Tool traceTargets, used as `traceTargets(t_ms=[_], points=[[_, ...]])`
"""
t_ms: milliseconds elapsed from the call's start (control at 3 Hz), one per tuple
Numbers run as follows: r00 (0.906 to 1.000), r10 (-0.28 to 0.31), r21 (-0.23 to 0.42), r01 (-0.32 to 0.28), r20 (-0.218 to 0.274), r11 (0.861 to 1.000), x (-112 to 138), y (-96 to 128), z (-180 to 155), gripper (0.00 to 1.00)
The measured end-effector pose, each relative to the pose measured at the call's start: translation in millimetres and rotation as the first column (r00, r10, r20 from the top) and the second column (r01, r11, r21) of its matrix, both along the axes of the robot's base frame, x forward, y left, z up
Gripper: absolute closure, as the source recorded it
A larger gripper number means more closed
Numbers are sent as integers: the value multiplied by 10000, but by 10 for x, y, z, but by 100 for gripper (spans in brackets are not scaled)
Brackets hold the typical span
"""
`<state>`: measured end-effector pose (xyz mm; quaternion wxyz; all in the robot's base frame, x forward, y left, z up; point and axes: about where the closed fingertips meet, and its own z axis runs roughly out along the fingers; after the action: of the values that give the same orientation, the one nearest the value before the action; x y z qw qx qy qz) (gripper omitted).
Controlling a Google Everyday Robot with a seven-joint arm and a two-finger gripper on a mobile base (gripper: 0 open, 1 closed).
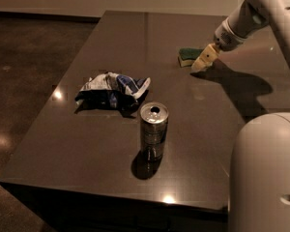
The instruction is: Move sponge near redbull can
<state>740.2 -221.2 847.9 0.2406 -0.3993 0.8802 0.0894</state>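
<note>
Counter [87,144]: dark, glossy top; small light reflections are seen near the left edge and at the front edge.
Sponge [186,56]: laid flat in the far right part of the counter, nearer the far edge than the front edge; dark green top over a pale yellow layer (the yellow shows along its near side).
Can [153,131]: stood upright close to the front edge, about midway along it; the silver top with its tab hole is turned up, and a shadow is cast toward the front edge.
Bag [113,90]: crumpled blue-and-white foil, left of centre, placed just beyond the can on its left side, apart from it.
Gripper [203,61]: held low over the counter at the sponge's right end, touching it or just beside it (which of the two cannot be told); whether it is released, clenched or grasping the sponge cannot be told.
Arm [261,8]: white, extended in over the right edge; its shadow is thrown on the counter toward that edge.
Spacing: sponge and can are well apart; the bag is far nearer the can than the sponge is.
Robot body [266,178]: white, rounded; the front right corner is covered by it.
</note>
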Motion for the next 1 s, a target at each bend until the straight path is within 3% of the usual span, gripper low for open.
traceTargets(t_ms=[667, 1000], points=[[10000, 35, -102, -35, 13, 9999, 29, 5, 27, 70], [9997, 118, 132, -121, 204, 9998, -106, -56, 181, 99]])
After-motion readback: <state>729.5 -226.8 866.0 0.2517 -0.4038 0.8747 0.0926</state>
